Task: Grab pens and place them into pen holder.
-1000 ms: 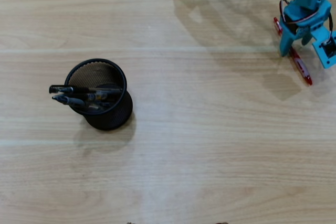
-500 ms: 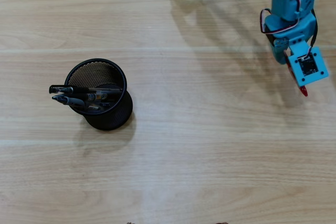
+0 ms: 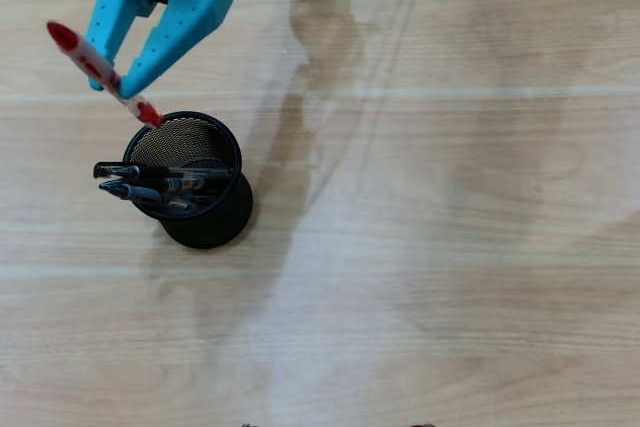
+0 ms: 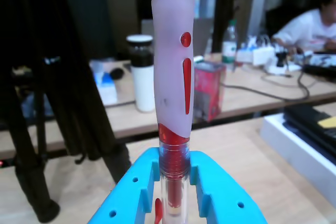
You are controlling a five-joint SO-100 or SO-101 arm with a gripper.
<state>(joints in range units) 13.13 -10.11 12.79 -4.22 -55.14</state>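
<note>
Claw (image 3: 120,82) is clamped on the red pen (image 3: 100,72). The wrist view confirms it, with both blue fingers (image 4: 210,192) pinching the clear barrel just below the frosted grip, red pen (image 4: 172,77) standing straight up from the claw (image 4: 173,182).

In the overhead view the pen is slanted, one end up toward 10 o'clock, the other end down at 4 o'clock and right over the rim of the pen holder (image 3: 185,177) at its 11 o'clock edge. Cannot tell if that end touches the rim or hangs above it.

Holder sits on the tabletop (image 3: 420,247), left of centre in the overhead view. Three dark pens (image 3: 150,182) are already inside, lying slanted with ends poking past the rim at 9 o'clock. No other pens are seen loose on the tabletop.

Step in hand, as I judge it: dropping the last pen in. To do it well, shift the claw a bit toward 4 o'clock so the low end clears the rim and points into the open mesh. Steepen the pen before letting go. Release low, or it may bounce off the rim or off the stacked pens. Avoid nudging the holder, it looks light.
</note>
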